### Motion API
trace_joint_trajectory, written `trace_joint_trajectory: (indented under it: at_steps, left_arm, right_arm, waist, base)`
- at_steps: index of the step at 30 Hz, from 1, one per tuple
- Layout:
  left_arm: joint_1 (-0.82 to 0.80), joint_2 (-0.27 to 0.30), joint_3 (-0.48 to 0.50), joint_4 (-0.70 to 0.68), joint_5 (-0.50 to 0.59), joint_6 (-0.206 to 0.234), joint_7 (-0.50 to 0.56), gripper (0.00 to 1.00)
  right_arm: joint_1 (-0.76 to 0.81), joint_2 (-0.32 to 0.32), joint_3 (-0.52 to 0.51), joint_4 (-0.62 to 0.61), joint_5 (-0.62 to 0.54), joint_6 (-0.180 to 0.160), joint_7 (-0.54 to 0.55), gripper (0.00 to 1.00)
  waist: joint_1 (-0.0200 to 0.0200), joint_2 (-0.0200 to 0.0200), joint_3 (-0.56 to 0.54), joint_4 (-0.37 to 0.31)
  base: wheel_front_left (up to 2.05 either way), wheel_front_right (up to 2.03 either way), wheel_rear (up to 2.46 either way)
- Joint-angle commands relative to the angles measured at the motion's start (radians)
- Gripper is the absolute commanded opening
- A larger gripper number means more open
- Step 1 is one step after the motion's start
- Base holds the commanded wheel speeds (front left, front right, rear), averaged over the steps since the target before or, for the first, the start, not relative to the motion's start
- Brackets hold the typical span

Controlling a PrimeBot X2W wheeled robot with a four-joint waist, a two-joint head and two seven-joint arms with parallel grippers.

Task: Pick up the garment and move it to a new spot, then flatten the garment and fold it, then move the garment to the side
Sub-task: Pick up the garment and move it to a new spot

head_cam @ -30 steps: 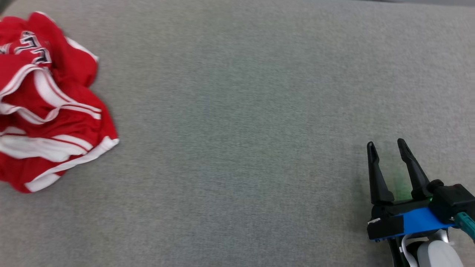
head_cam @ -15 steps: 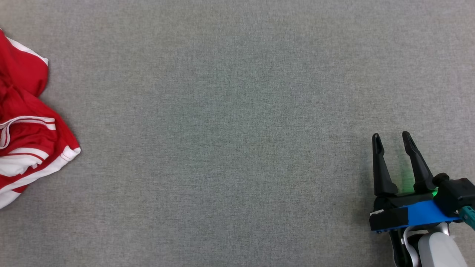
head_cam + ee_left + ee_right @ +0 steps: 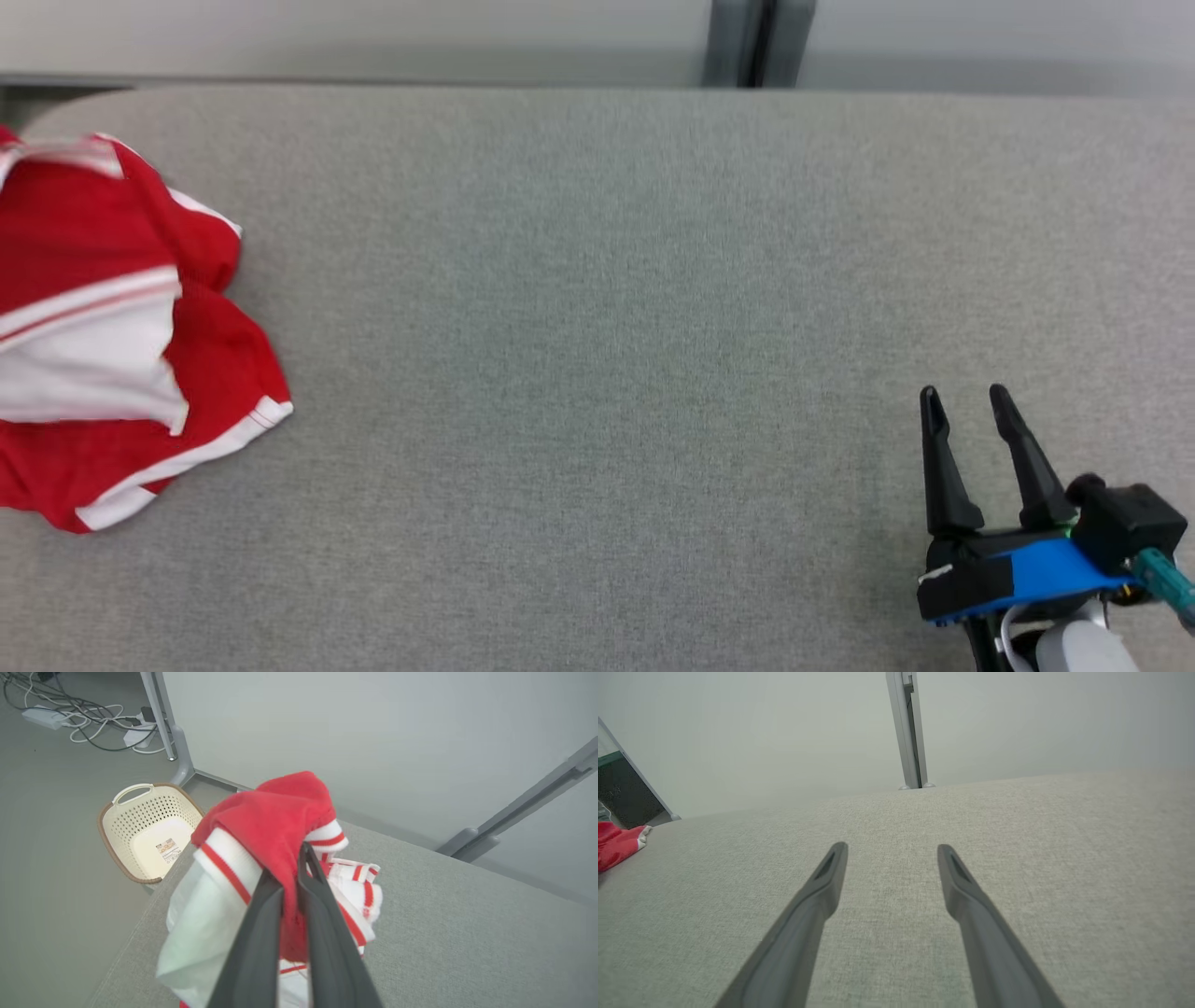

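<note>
The grey counter [image 3: 597, 327] stretches out before me; my head has tilted since a moment ago, so its far edge now shows. The red-and-white garment [image 3: 121, 327] is bunched at the counter's left end, near the corner. My left gripper [image 3: 289, 870] has just closed and now pinches a red fold, so I judge the pickup secured and the carry to a new spot next. On the floor past that corner, the cream basket [image 3: 159, 807] holds only a label. My right gripper [image 3: 963, 399] hovers spread open over the counter's right.
</note>
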Motion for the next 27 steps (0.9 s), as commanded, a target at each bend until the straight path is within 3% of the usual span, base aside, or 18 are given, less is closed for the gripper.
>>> trace_joint_trajectory:
  at_steps: [1, 11, 27]
  left_arm:
    - [-0.043, 0.003, -0.012, -0.021, 0.01, -0.006, 0.006, 0.0]
    - [-0.244, -0.076, -0.123, -0.154, 0.035, -0.004, 0.057, 0.0]
    - [-0.296, -0.288, -0.321, -0.269, -0.015, -0.074, 0.09, 0.0]
  right_arm:
    - [0.021, -0.004, 0.002, 0.01, 0.008, 0.0, -0.007, 1.0]
    - [0.063, -0.004, 0.007, 0.022, 0.036, 0.0, -0.008, 1.0]
    - [0.077, -0.004, 0.011, 0.01, 0.041, 0.0, -0.008, 1.0]
  waist:
    - [0.0001, 0.0, -0.081, 0.009]
    - [0.0001, 0.0, -0.174, -0.053]
    - [0.0001, 0.0, -0.177, -0.297]
  base:
    - [0.0, 0.0, 0.0]
    - [0.0, 0.0, 0.0]
    - [0.0, 0.0, 0.0]
